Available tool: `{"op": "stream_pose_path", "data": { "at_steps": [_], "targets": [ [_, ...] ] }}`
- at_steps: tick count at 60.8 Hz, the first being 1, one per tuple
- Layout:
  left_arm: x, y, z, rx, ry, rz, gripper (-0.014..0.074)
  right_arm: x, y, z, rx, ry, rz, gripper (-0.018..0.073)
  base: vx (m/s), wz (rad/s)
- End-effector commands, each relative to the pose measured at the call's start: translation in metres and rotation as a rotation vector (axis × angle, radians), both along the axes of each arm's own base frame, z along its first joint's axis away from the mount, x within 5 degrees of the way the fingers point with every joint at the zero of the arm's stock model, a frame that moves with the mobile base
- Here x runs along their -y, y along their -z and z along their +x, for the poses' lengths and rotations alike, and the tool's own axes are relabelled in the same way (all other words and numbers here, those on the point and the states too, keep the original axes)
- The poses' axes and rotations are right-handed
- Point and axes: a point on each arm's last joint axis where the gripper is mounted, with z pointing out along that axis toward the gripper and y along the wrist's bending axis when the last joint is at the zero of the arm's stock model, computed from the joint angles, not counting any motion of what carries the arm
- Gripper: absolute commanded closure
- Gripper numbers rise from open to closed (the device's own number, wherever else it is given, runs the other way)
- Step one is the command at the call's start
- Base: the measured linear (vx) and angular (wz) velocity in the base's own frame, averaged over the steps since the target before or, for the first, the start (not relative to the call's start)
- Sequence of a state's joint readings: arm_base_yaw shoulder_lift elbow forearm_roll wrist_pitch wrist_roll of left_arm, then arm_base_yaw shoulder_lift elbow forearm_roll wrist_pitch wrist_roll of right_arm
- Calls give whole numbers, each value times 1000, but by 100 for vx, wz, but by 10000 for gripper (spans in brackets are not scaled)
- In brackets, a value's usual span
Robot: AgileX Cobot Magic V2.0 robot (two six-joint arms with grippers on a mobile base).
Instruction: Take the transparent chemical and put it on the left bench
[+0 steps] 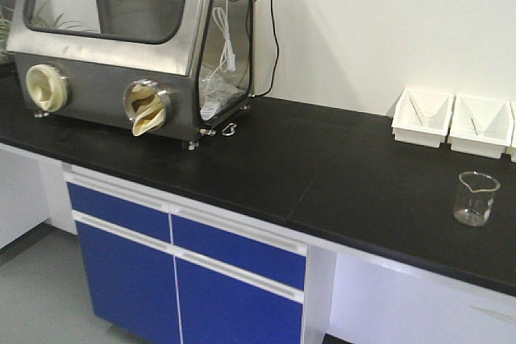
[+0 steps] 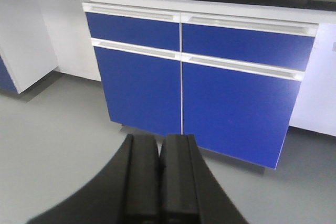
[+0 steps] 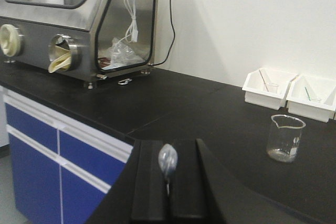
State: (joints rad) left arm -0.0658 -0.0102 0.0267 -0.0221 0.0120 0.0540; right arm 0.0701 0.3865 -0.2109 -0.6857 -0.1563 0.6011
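A clear glass beaker (image 1: 476,199) with a little transparent liquid at its bottom stands upright on the right part of the black bench (image 1: 266,159). In the right wrist view the beaker (image 3: 285,138) is ahead and to the right of my right gripper (image 3: 168,144). That gripper is shut on a small metal spoon, whose thin handle runs down between the fingers. My left gripper (image 2: 159,139) is shut with nothing in it, low down and facing the blue cabinet doors (image 2: 236,103). Neither gripper shows in the front view.
A steel glove box (image 1: 121,38) with two glove ports fills the bench's left end, a cable running behind it. White trays (image 1: 451,118) sit against the wall behind the beaker. A seam (image 1: 314,179) splits the benchtop. Grey floor lies below the cabinets.
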Motion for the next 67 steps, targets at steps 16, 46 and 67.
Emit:
{"op": "stream_pose_path", "data": {
  "at_steps": [16,46,67],
  "targets": [
    [0,-3,-1,81,1,-14,600,-3,-14,0,74,-38,6,564,41,-14],
    [0,-3,-1,81,1,-14,600,-3,-14,0,72,-37,5,564,36,-34],
    [0,-3,-1,81,1,-14,600,-3,-14,0,72,-37,5,564,29,-50]
  ]
}}
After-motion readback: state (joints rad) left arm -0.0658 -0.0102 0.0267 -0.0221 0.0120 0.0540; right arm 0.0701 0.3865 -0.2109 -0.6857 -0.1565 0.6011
